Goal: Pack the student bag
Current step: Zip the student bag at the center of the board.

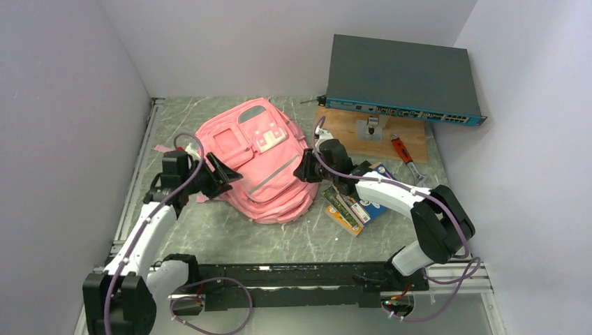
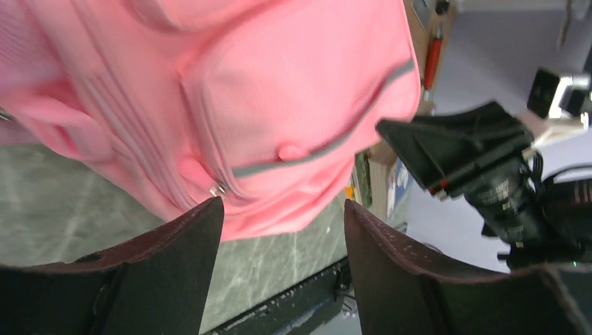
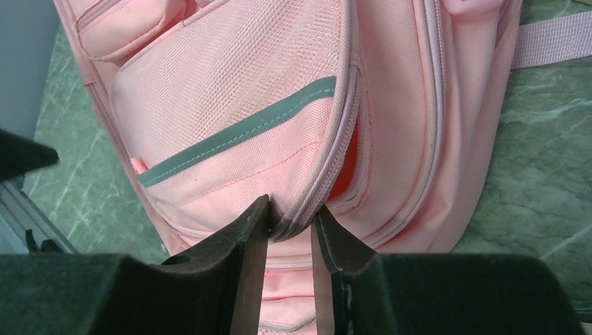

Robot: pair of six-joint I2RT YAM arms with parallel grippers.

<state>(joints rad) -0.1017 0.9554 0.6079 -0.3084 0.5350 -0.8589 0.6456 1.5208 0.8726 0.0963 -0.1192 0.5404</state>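
Two grippers flank the bag, and only one of them has hold of it. Our right gripper point(image 3: 292, 209) has its jaws drawn close together, pinching the zippered edge of a front compartment where the grey-trimmed pocket panel folds over. Beside that pinch the zip gapes a little and shows a sliver of orange lining, but we cannot see whether anything lies inside. Our left gripper point(image 2: 283, 206) stands spread wide with nothing between its fingers. It hovers just off the opposite side of the pack, near a zip pull on the lower pocket.

The student bag point(image 1: 255, 157) lies flat on its back in the middle of the table point(image 1: 230, 237), front pockets up, between the two arms. To its right, partly under the right arm, a stack of flat items point(image 1: 352, 209), books or boxes by the look of them, sits on the tabletop outside the bag. Farther back a red-handled tool point(image 1: 400, 149) rests beside a wooden board point(image 1: 349, 125), with a network switch point(image 1: 401, 73) behind it.

We judge the packing barely begun: one compartment is cracked open and being held, and the loose goods remain unpacked. Widening the mouth, loading and zipping up are all left to do.
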